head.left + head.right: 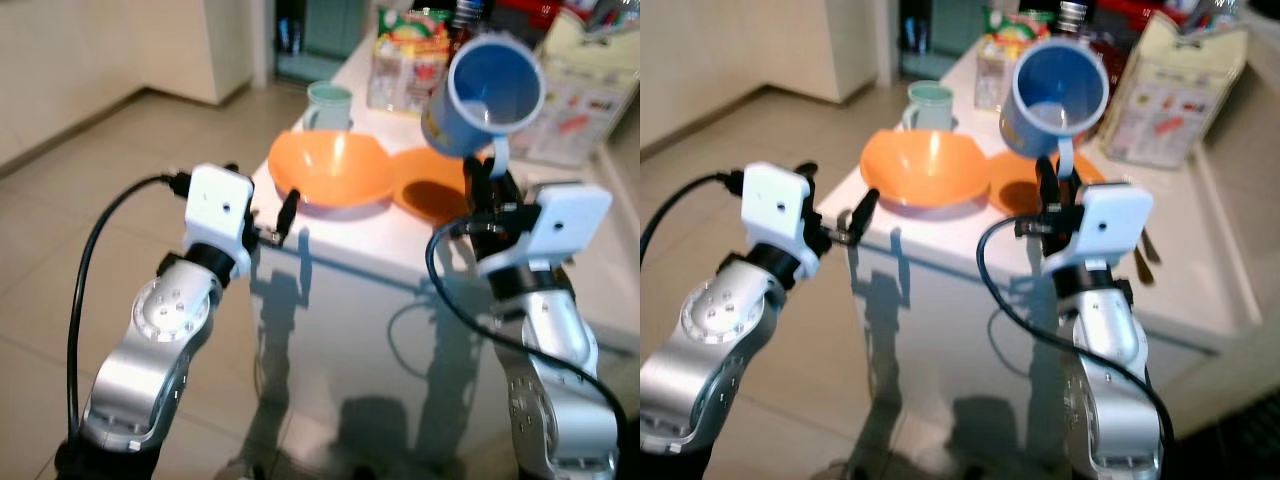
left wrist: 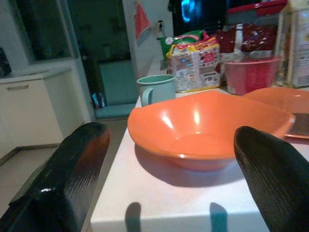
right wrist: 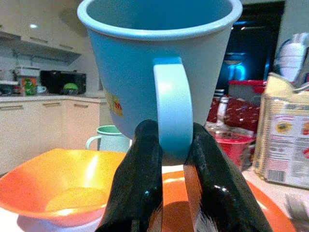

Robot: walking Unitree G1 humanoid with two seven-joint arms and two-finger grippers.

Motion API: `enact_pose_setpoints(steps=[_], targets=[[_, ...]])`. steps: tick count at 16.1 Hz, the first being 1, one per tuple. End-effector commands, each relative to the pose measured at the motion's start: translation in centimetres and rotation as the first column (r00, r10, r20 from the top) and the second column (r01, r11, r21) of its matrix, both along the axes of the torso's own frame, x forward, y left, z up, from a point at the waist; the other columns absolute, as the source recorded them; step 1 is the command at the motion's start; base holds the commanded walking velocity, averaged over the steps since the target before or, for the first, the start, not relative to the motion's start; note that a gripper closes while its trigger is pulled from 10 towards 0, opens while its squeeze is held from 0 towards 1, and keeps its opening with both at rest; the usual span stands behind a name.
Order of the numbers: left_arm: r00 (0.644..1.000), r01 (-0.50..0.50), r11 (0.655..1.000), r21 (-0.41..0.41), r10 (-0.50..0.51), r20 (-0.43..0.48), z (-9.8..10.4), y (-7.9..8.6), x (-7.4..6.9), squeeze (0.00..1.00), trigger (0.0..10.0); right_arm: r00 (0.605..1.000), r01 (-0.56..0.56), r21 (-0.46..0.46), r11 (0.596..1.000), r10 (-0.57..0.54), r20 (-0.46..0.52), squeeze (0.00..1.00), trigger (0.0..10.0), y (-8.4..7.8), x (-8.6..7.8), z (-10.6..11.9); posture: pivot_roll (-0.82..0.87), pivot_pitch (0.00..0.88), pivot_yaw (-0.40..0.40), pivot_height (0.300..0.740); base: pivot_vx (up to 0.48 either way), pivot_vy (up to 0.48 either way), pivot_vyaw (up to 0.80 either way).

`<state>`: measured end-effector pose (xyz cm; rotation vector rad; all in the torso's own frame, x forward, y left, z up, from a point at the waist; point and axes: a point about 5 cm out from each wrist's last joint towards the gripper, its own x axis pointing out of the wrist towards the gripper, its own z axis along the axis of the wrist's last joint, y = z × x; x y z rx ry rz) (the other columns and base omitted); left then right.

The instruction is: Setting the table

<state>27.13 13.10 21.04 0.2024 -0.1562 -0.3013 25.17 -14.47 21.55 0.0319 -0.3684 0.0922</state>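
My right gripper (image 1: 490,172) is shut on the handle of a blue mug (image 1: 484,93), holding it in the air above an orange plate (image 1: 432,196) on the white table (image 1: 400,250). In the right wrist view the black fingers (image 3: 140,179) pinch the mug's handle (image 3: 173,111). An orange bowl (image 1: 332,168) sits near the table's front left corner, with a pale green mug (image 1: 329,104) behind it. My left gripper (image 1: 282,222) stands open at the table's front edge, just short of the orange bowl (image 2: 207,128).
Snack packets (image 1: 410,55), a red container (image 2: 251,72) and a printed carton (image 1: 1165,85) crowd the back of the table. Cutlery (image 1: 1143,250) lies to the right of the plate. Tiled floor (image 1: 80,210) and pale cabinets lie to the left.
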Motion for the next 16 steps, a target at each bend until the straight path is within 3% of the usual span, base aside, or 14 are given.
enact_pose_setpoints(steps=[1, 7, 10, 11, 13, 16], targets=[[1.000, 0.015, 1.000, -0.003, -0.015, 0.019, 0.2, -0.4, -0.2, 0.00, 10.0, 0.999, 0.026, 0.000, 1.000, -0.026, 0.023, 0.00, 10.0, -0.3, -0.4, 0.6, 0.00, 0.000, -0.038, 0.740, -0.247, 0.000, 0.00], [1.000, 0.014, 1.000, 0.009, -0.014, 0.014, 0.1, -0.3, 0.2, 0.00, 10.0, 0.997, 0.078, -0.007, 0.997, -0.078, -0.001, 0.00, 10.0, -0.9, -0.5, 0.3, -0.01, 0.000, -0.024, 0.740, -0.121, 0.000, 0.00], [0.998, -0.039, 0.997, -0.074, 0.035, -0.044, -1.5, 0.3, 0.3, 0.00, 10.0, 0.994, 0.094, -0.035, 0.995, -0.096, -0.061, 0.00, 10.0, -1.1, -0.4, -1.0, -0.01, 0.000, -0.025, 0.740, 0.000, 0.000, 0.00], [0.996, -0.059, 0.996, -0.070, 0.054, -0.065, -2.5, 0.6, 0.2, 0.00, 10.0, 0.990, 0.104, -0.045, 0.994, -0.108, -0.089, 0.00, 10.0, -1.3, -0.5, -1.8, -0.01, 0.000, -0.029, 0.740, 0.000, 0.000, 0.00], [0.987, -0.079, 0.997, -0.016, 0.077, -0.140, -6.3, 1.2, -0.4, 0.00, 10.0, 0.955, 0.137, -0.131, 0.982, -0.166, -0.244, 0.00, 10.0, -2.7, -1.1, -6.4, -0.01, 0.000, -0.035, 0.740, 0.000, -0.174, 0.00], [0.974, -0.127, 0.991, 0.044, 0.133, -0.183, -9.1, 1.9, -0.6, 0.00, 10.0, 0.914, 0.126, -0.173, 0.977, -0.182, -0.363, 0.00, 10.0, -3.8, -1.1, -10.2, -0.01, 0.000, -0.036, 0.740, 0.000, -0.352, 0.00]])
